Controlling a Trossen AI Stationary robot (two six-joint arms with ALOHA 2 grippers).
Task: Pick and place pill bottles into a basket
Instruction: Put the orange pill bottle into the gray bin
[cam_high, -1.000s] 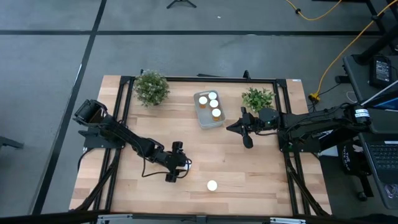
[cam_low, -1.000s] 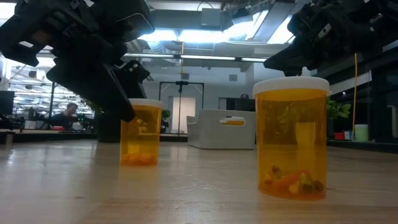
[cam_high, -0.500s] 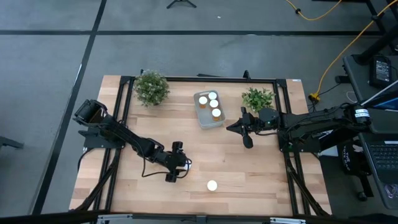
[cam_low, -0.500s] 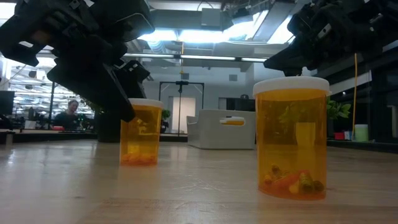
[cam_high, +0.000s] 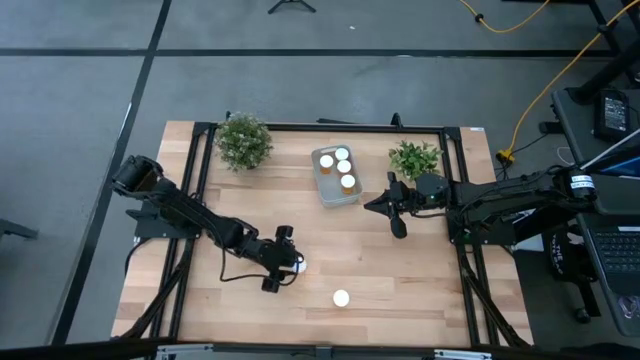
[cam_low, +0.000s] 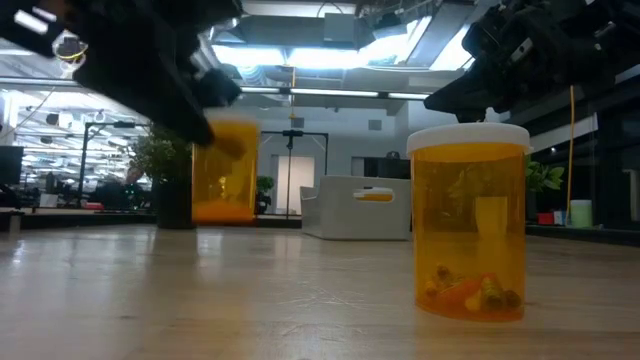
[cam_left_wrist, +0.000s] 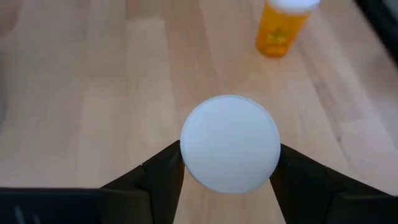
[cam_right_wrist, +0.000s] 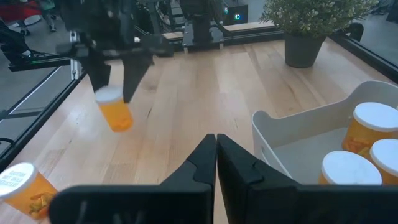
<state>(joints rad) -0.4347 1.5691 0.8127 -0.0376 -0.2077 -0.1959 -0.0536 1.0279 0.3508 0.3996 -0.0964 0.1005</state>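
My left gripper (cam_high: 290, 266) is shut on an orange pill bottle with a white cap (cam_left_wrist: 230, 152), held above the near middle of the table. In the low view this bottle (cam_low: 225, 170) hangs clear of the wood. A second pill bottle (cam_high: 341, 298) stands on its base nearer the front edge. The pale basket (cam_high: 336, 175) sits at the far middle on its flat bottom with four capped bottles (cam_right_wrist: 376, 124) upright in it. Beside the basket my right gripper (cam_right_wrist: 216, 149) hovers shut and empty. My left gripper pinches the bottle between its two fingers, one finger (cam_left_wrist: 163, 174) on each side at the white cap (cam_left_wrist: 186, 155). The fingers slant down from above on the table's left side. The bottle (cam_right_wrist: 115, 111) hangs below them, roughly upright, clear of the table.
Two potted plants (cam_high: 243, 140) (cam_high: 414, 157) stand at the far edge on either side of the basket. Bare wood lies between the lifted bottle and the basket. A black frame rail (cam_high: 320, 127) runs around the table.
My left gripper has risen with the pill bottle between its fingers. The bottle, which stood on the table a second ago, now hangs clear of it. The other bottle and my right arm have kept still.
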